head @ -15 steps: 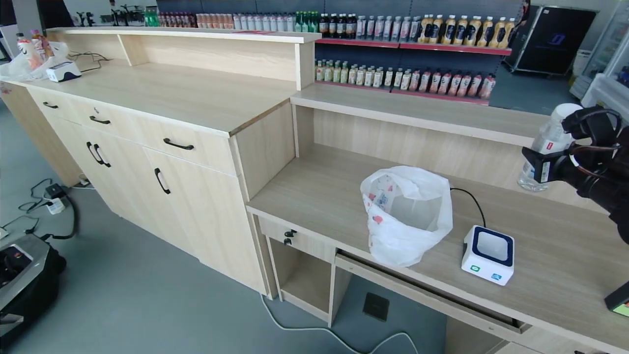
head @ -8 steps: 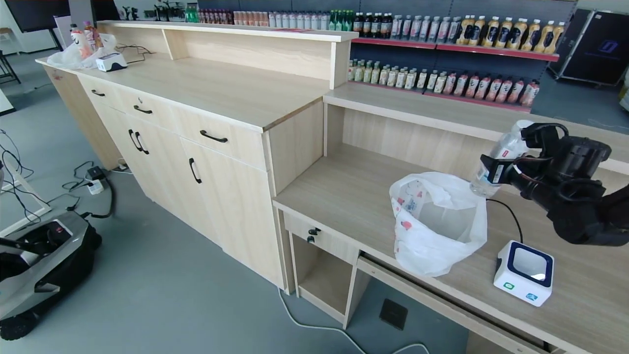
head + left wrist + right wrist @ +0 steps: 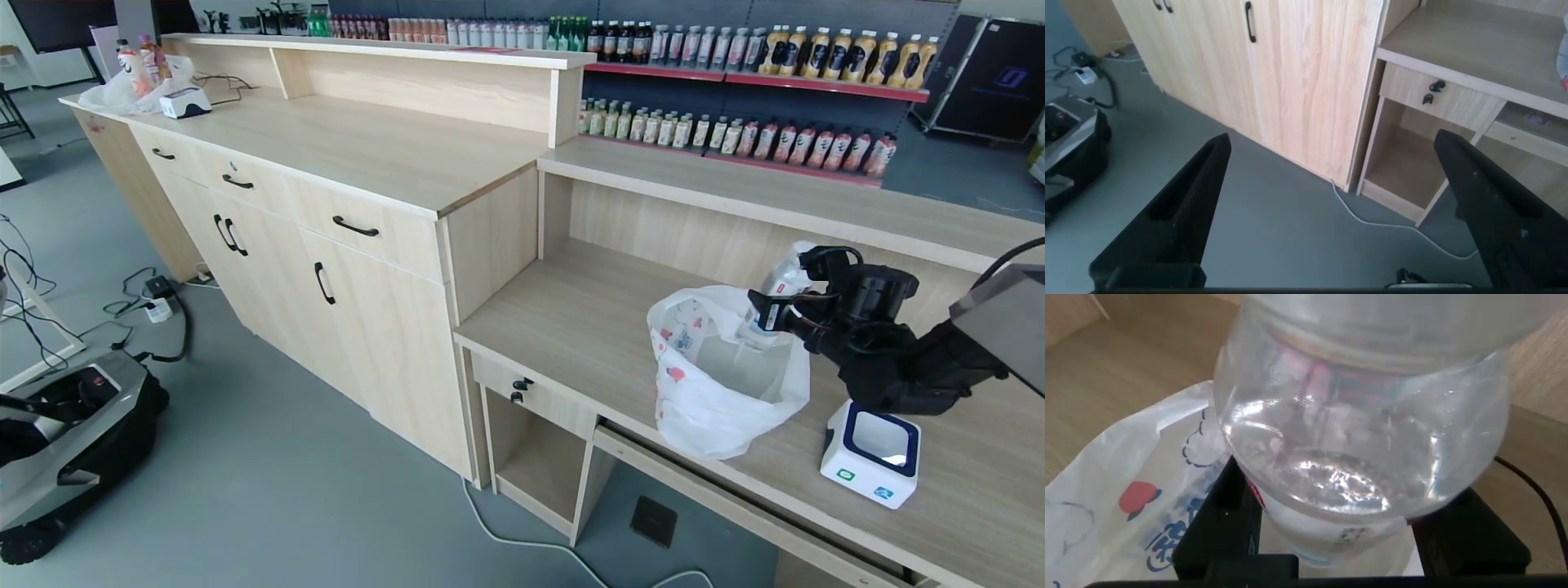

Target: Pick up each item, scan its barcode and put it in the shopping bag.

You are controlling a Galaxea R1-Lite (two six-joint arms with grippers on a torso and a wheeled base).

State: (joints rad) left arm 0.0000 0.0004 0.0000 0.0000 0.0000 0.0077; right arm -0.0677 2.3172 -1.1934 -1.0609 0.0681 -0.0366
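My right gripper [image 3: 775, 306] is shut on a clear water bottle [image 3: 771, 304] with a red-and-white label, held tilted over the open mouth of the white shopping bag [image 3: 718, 371] on the low desk. In the right wrist view the water bottle [image 3: 1364, 433] looms close, its cap toward the camera, with the shopping bag [image 3: 1135, 506] below it. The white barcode scanner [image 3: 871, 453] with a dark window sits on the desk just right of the bag. My left gripper [image 3: 1331, 204] hangs open over the grey floor in front of the desk's drawer, nothing between its fingers.
The low wooden desk [image 3: 588, 318] joins a taller cabinet counter [image 3: 359, 147] on its left. A raised ledge [image 3: 735, 192] runs behind the desk. Shelves of bottled drinks [image 3: 694, 49] line the back. Another bag and scanner [image 3: 184, 102] sit on the far counter. Cables lie on the floor [image 3: 147, 302].
The camera shifted between the first two frames. Since then my right gripper has carried the bottle left and down, from above the scanner's cable to over the bag's mouth.
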